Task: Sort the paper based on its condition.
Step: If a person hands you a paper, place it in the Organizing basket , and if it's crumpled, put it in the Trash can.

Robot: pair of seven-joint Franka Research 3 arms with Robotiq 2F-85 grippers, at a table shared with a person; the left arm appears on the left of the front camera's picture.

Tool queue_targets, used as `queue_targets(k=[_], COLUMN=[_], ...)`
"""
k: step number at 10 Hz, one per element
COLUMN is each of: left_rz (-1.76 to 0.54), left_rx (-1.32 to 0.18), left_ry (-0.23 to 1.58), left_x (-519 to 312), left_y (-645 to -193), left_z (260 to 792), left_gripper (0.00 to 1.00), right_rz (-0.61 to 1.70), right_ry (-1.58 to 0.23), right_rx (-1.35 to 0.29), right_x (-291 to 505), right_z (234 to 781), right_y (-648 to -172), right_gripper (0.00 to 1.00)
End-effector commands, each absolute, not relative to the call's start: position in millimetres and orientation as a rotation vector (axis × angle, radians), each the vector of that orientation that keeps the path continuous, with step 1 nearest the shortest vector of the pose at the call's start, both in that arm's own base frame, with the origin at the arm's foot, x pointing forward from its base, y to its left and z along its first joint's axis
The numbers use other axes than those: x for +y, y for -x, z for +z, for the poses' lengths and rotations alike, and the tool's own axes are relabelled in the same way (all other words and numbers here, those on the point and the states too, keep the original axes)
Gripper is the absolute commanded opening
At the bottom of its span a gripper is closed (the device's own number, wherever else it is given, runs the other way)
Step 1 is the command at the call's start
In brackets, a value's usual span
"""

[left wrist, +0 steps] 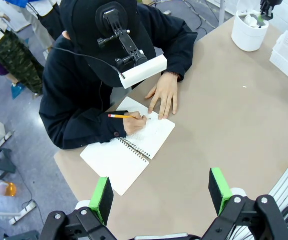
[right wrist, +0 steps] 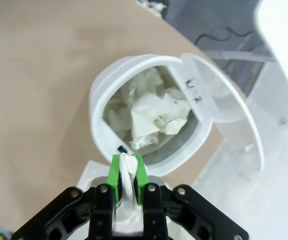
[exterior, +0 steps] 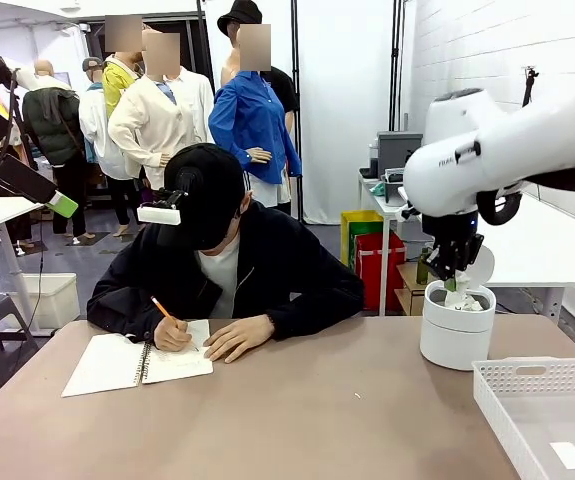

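Here, at the right of the front view, my right gripper (exterior: 454, 276) hangs over the open white bin (exterior: 457, 335), its pads pinched tight on a crumpled paper (right wrist: 127, 172). My right wrist view shows what the front cannot: more crumpled papers (right wrist: 149, 112) heaped inside the bin, just above my fingertips in the frame, lid tipped back. My left gripper (left wrist: 160, 192) stands spread wide and holds nothing, above the table (left wrist: 224, 130) near the notebook (left wrist: 128, 150) where a person's hand (left wrist: 135, 123) writes.
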State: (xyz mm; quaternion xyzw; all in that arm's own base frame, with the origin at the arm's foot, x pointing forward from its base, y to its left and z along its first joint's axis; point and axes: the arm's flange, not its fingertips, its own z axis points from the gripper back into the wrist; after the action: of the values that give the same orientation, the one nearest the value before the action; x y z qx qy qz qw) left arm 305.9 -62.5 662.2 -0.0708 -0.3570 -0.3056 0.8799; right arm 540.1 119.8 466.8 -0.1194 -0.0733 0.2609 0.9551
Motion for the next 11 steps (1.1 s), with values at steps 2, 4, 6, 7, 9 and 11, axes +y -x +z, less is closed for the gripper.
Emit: queue_targets(k=[2,4,6,7,9,11], left_rz=[-0.636,-0.636,-0.636,-0.636,-0.636,-0.636], left_rx=[-0.745,-0.745,-0.745,-0.745,-0.745,-0.745], left_ry=[0.145,0.145,0.145,0.145,0.145,0.145], left_x=[-62.5,-62.5,-62.5,-62.5,-62.5,-62.5], left_y=[-305.7,-305.7,-305.7,-305.7,-305.7,-305.7], left_z=[662.4,662.4,662.4,662.4,662.4,662.4], left_gripper=[1.0,1.0,1.0,1.0,1.0,1.0], right_rz=[0.484,0.473,0.457,0.463,0.485,0.483], right_ry=[0.377,0.405,0.377,0.363,0.378,0.376], right_rx=[-0.199,-0.201,-0.176,-0.169,-0.178,-0.173], right_x=[124.3,122.4,115.0,113.8,117.5,116.0], right_z=[446.0,442.5,437.7,435.3,445.2,442.8], right_y=[-534.6,-536.5,-542.1,-541.3,-539.9,-540.9], right_gripper=[0.04,0.04,0.04,0.04,0.04,0.23])
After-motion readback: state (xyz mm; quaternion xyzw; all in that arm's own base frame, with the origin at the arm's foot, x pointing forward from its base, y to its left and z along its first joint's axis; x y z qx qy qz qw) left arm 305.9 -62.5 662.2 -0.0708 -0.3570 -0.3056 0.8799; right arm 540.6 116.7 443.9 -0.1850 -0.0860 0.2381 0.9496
